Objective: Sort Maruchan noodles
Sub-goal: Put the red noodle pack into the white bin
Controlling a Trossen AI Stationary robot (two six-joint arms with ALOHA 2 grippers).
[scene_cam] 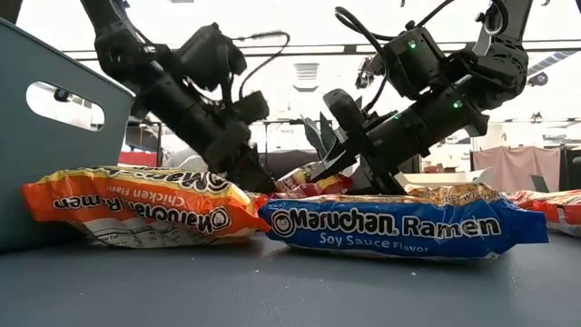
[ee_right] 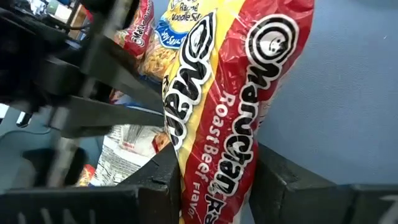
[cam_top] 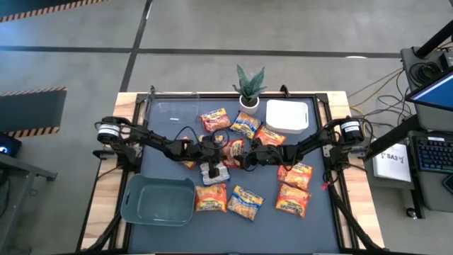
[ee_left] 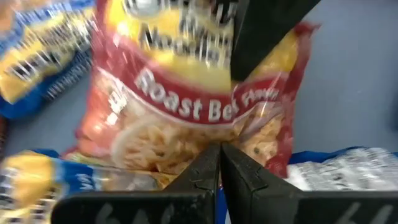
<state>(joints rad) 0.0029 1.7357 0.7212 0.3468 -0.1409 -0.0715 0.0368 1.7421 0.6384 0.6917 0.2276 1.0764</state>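
Packets lie nearest, orange chicken (scene_cam: 136, 209) and blue soy sauce (scene_cam: 399, 227). Behind, mid-table, the right gripper (ee_right: 214, 180) clamps the red roast beef packet (ee_right: 230, 112); the left gripper (ee_left: 221, 165) is clenched, empty, pressing its edge. Crinkly plastic may slip or tear if both pull.

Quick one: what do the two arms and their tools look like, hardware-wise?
Both arms are dark, near-black, jointed links. The left arm and right arm each have a round silvery-white motor housing at the base. Loose black cables loop over the wrists; small green lights glow on the right arm. The left tool and right tool have blocky, angular black fingers.
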